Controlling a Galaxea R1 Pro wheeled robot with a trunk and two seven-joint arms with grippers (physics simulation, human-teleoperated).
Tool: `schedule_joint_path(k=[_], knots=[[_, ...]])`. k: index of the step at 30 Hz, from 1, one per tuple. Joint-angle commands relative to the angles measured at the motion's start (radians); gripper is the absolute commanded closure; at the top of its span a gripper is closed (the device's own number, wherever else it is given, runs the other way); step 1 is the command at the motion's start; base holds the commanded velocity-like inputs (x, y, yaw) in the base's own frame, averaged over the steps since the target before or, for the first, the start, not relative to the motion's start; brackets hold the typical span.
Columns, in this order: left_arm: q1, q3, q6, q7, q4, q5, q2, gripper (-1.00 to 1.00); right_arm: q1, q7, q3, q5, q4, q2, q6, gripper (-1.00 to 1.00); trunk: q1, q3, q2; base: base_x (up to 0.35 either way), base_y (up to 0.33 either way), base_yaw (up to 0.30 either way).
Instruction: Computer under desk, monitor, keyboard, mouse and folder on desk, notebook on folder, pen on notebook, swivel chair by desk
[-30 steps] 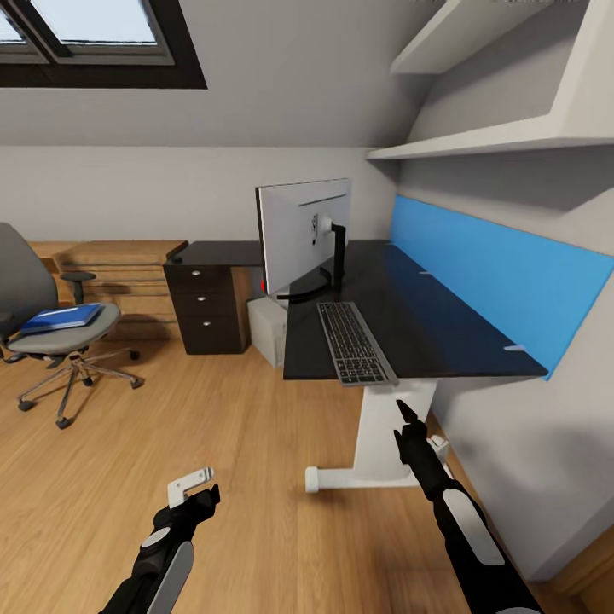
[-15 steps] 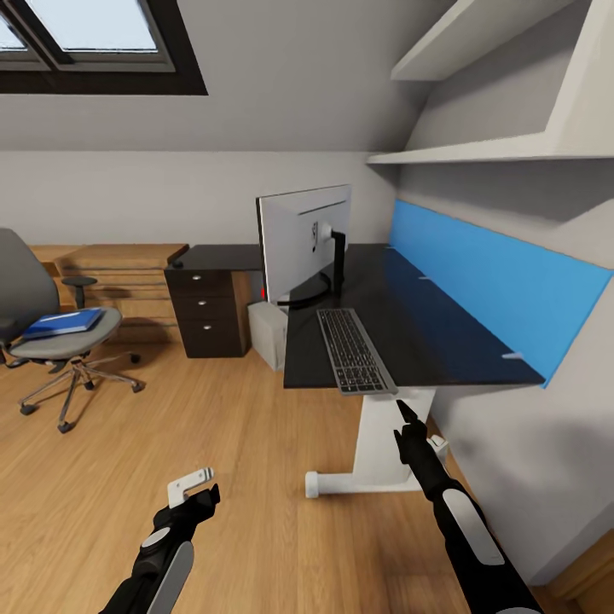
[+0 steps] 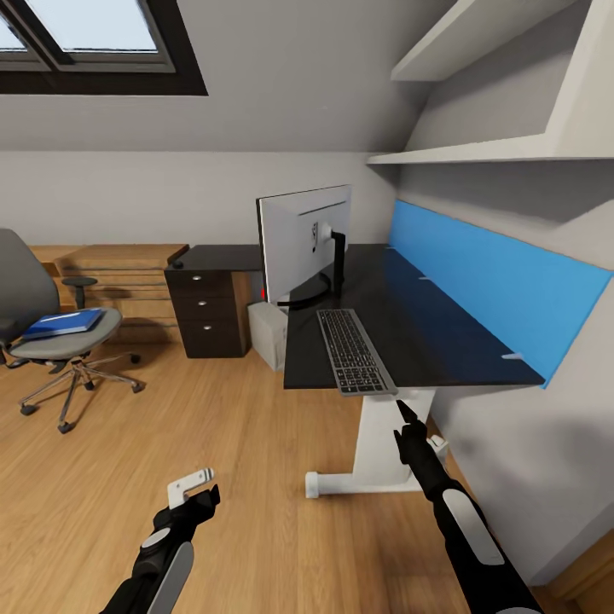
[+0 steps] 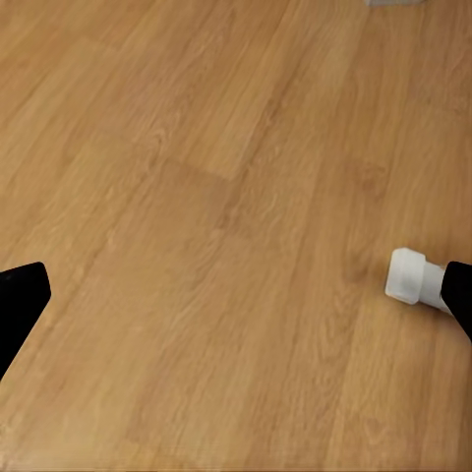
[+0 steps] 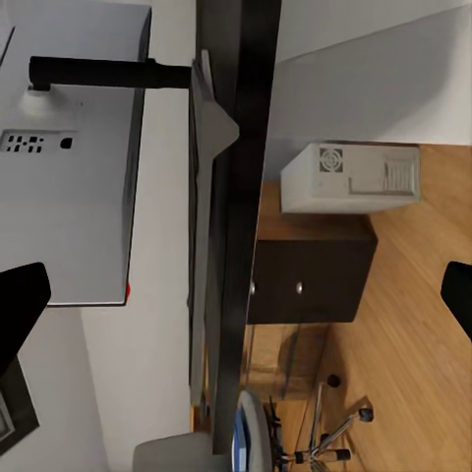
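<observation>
The black-topped desk (image 3: 426,337) stands ahead on the right, with the monitor (image 3: 305,243) on it, pale back toward me. In front of the monitor the keyboard (image 3: 354,350) lies along the desk's near edge. The computer (image 3: 268,331) sits on the floor under the desk. At the left the swivel chair (image 3: 53,341) carries the blue folder (image 3: 61,322). A small dark lump (image 3: 177,264) at the desk's far corner may be the mouse. Notebook and pen are out of view. My left gripper (image 3: 200,490) hangs open over the floor. My right gripper (image 3: 401,411) is open just below the keyboard's near end.
A dark three-drawer cabinet (image 3: 205,311) stands under the desk's far end, with low wood cabinets (image 3: 119,273) beside it. The desk's white pedestal foot (image 3: 341,480) juts onto the wood floor (image 3: 239,426) between my arms. Wall shelves (image 3: 495,145) hang above the blue back panel (image 3: 495,273).
The whole picture shifted slightly since a second ago, so the camera moved. Over the last half second nothing has changed, and both arms hold their pose.
</observation>
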State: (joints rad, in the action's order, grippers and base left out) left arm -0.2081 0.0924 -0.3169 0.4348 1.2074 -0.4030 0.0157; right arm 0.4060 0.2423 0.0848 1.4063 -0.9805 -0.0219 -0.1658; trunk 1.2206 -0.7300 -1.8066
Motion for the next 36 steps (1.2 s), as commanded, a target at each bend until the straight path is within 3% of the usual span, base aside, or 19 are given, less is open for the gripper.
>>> schedule_joint_path(k=[1,14,28,36], knots=[[-0.001,0.002,-0.002,0.007,-0.003,-0.008,0.000,-1.00,0.001,0.002,0.003,0.010,0.000,-0.001,-0.009,-1.00,0.000,-0.001,0.000,0.000,0.005,0.000],[-0.001,0.003,-0.001,0.006,-0.012,-0.008,-0.001,-1.00,0.001,0.002,0.003,-0.003,0.001,-0.001,-0.009,-1.00,0.000,-0.001,0.000,0.078,0.146,0.000],[-0.001,0.003,-0.002,0.007,-0.014,-0.008,0.000,-1.00,0.001,0.002,0.004,-0.004,0.000,-0.001,-0.009,-1.00,0.000,-0.001,0.000,0.071,0.051,0.000],[-0.001,0.003,-0.002,0.007,-0.014,-0.008,0.000,-1.00,0.001,0.002,0.004,-0.004,0.000,-0.001,-0.009,-1.00,-0.012,0.008,0.021,0.005,0.003,0.000]])
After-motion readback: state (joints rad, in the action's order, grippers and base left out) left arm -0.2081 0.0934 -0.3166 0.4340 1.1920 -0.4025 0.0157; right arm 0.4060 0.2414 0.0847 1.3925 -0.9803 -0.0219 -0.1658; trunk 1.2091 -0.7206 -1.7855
